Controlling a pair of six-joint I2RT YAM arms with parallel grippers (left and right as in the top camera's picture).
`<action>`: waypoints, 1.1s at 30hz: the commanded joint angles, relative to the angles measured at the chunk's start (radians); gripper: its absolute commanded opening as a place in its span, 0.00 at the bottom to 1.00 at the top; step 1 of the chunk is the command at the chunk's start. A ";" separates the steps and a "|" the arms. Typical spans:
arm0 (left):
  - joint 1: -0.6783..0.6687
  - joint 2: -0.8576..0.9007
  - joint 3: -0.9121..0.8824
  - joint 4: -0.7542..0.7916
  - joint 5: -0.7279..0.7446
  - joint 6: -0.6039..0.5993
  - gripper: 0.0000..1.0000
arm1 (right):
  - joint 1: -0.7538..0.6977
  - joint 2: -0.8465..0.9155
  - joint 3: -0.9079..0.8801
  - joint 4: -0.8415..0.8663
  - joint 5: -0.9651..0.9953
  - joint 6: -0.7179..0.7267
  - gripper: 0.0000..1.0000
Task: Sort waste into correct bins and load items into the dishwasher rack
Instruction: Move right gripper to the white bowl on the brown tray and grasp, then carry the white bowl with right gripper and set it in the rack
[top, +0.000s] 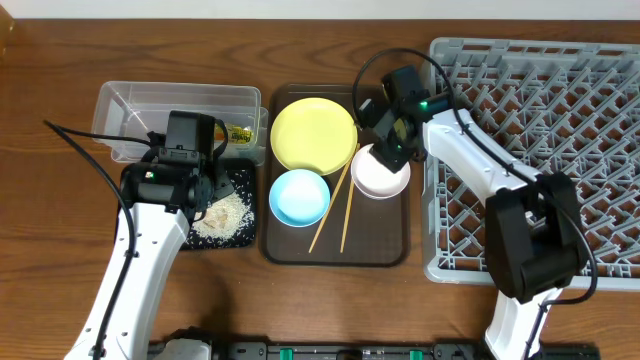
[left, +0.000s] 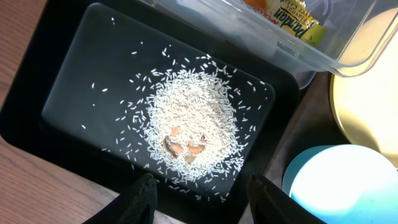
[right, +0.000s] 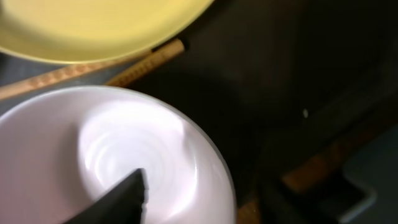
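Straight down from overhead we take in the whole table (top: 60, 300), while our wrist cameras look down close on its black tray (left: 81, 68), frame left, and white bowl (right: 112, 155), centre.

Brown serving tray (top: 378, 228), wooden table (top: 330, 312)

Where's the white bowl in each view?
Overhead: white bowl on the right side of the brown serving tray, beside the rack.
Left wrist: not in it.
Right wrist: fills the lower left.
Shared landmark: yellow plate, overhead top centre, left wrist right edge, right wrist top left.
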 joint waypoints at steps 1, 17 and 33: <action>0.005 -0.005 0.000 -0.001 -0.026 -0.012 0.50 | 0.002 0.020 0.011 0.000 0.019 0.024 0.39; 0.005 -0.005 0.000 -0.001 -0.025 -0.012 0.56 | -0.014 0.020 0.011 -0.071 0.019 0.031 0.13; 0.005 -0.005 0.000 0.000 -0.024 -0.011 0.56 | -0.039 -0.045 0.016 -0.089 0.095 0.147 0.01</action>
